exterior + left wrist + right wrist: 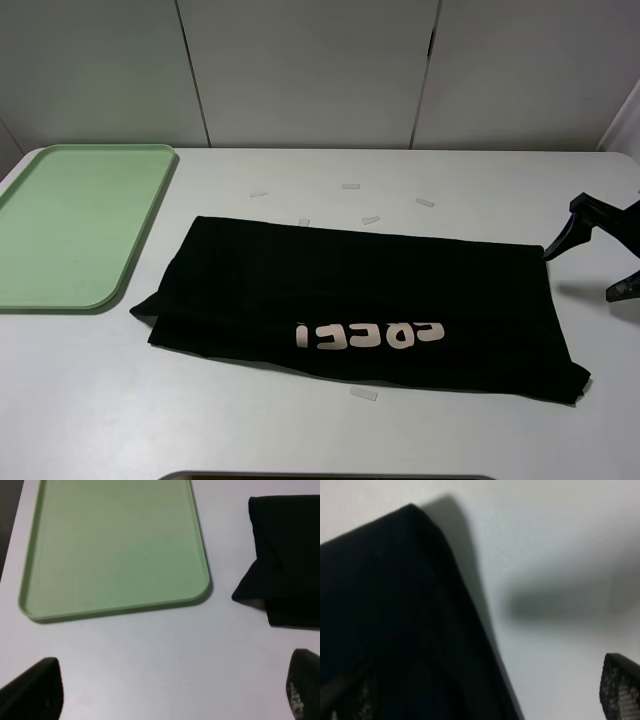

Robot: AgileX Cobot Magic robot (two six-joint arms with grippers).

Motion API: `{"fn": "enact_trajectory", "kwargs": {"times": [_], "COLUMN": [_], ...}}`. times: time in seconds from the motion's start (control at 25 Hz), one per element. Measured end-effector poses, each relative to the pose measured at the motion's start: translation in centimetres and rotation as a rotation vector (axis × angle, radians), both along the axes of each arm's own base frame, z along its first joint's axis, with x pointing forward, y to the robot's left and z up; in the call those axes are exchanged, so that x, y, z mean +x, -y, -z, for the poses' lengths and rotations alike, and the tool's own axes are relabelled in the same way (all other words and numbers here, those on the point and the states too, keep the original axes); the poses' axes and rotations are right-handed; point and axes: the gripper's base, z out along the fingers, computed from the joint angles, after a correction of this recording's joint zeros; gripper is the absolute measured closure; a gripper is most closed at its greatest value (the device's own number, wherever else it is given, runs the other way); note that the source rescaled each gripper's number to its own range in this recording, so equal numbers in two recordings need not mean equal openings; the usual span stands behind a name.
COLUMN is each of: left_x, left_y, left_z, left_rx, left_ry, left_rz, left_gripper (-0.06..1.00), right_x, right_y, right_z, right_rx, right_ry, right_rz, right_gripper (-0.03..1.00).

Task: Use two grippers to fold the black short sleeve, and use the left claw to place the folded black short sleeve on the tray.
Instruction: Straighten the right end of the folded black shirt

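Nearest, one clear tape strip (363, 394) lies on the white bench (300, 440), just in front of the black short sleeve (370, 290). The shirt lies flat across the middle of the bench, with layers showing at its left end and its pale lettering (368, 335) upside down. The left end effector (167, 692) hangs released, fingers wide, above bare bench in front of the shirt's left end and the tray (75, 225), touching neither. The right end effector (580, 272) is released too and straddles the shirt's far right corner; whether it touches the cloth I cannot tell. The tray's green floor shows all over. More tape strips (350, 186) lie beyond the shirt.
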Motion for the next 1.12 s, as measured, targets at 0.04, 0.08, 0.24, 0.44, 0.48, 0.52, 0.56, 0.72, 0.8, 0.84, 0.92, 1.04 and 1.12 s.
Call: {"fn": "enact_trajectory", "kwargs": {"times": [0.04,0.08,0.24,0.44,0.48,0.52,0.56,0.72,0.8,0.84,0.92,1.04,1.12], "left_x": [0.0,0.0,0.0,0.0,0.0,0.0,0.0,0.0,0.0,0.0,0.0,0.0,0.0], "left_y": [0.0,0.0,0.0,0.0,0.0,0.0,0.0,0.0,0.0,0.0,0.0,0.0,0.0], "left_z": [0.0,0.0,0.0,0.0,0.0,0.0,0.0,0.0,0.0,0.0,0.0,0.0,0.0], "left_rx": [0.000,0.000,0.000,0.000,0.000,0.000,0.000,0.000,0.000,0.000,0.000,0.000,0.000], "left_ry": [0.000,0.000,0.000,0.000,0.000,0.000,0.000,0.000,0.000,0.000,0.000,0.000,0.000], "left_rz": [0.000,0.000,0.000,0.000,0.000,0.000,0.000,0.000,0.000,0.000,0.000,0.000,0.000], "left_gripper": [0.07,0.07,0.07,0.07,0.07,0.07,0.07,0.07,0.07,0.07,0.07,0.07,0.07], "right_x": [0.0,0.0,-0.7,-1.7,-1.7,-1.7,-1.6,-1.0,-0.9,-0.9,-1.1,-1.7,-1.9], "right_y": [-0.1,-0.3,-0.7,-1.4,-1.8,-2.1,-2.4,-3.7,-3.8,-3.7,-3.6,-3.6,-3.5], "right_z": [0.1,0.2,0.8,1.8,1.8,1.9,2.0,2.0,2.0,2.0,2.3,2.9,2.9], "right_rx": [-0.005,-0.007,0.010,0.025,0.026,0.026,0.026,0.018,0.009,0.002,-0.016,-0.044,-0.053], "right_ry": [0.003,0.002,-0.021,-0.053,-0.052,-0.049,-0.045,-0.024,-0.016,-0.011,-0.004,0.004,0.012], "right_rz": [-0.001,-0.005,0.004,0.015,0.013,0.014,0.010,-0.012,-0.013,-0.008,0.002,0.026,0.036], "right_gripper": [0.01,0.01,0.01,0.01,0.01,0.01,0.01,0.01,0.01,0.01,0.01,0.01,0.01]}}
